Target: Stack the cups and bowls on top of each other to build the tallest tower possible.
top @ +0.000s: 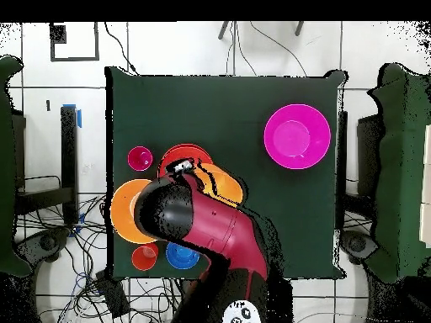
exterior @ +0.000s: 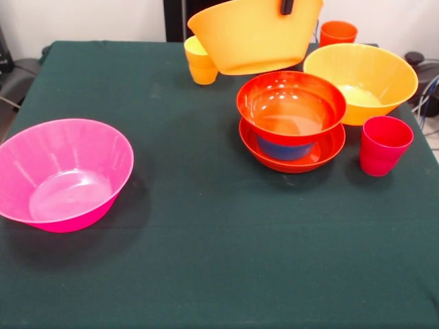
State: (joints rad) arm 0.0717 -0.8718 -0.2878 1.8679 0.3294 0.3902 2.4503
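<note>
Tower (exterior: 291, 127) right of centre is three bowls so far. Fingers (exterior: 287, 7) clamp the rim of an orange bowl (exterior: 250, 38) hovering above it. You've still got the pink bowl (exterior: 62, 171) at left, second orange bowl (exterior: 363, 79) and cups (exterior: 384, 144) loose on the bench (exterior: 206, 260).

Pink bowl (top: 296, 135) alone, well apart from arm (top: 210, 231); arm covers orange bowl (top: 226, 187).

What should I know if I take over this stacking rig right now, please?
Gripper shut on the rim of a large orange-yellow bowl, lifted beside the tower.
Done: tower is three bowls, red over blue over red-orange.
Left on the table: second orange-yellow bowl, pink bowl, another blue bowl, yellow cup, orange cup, red-pink cup.
</note>
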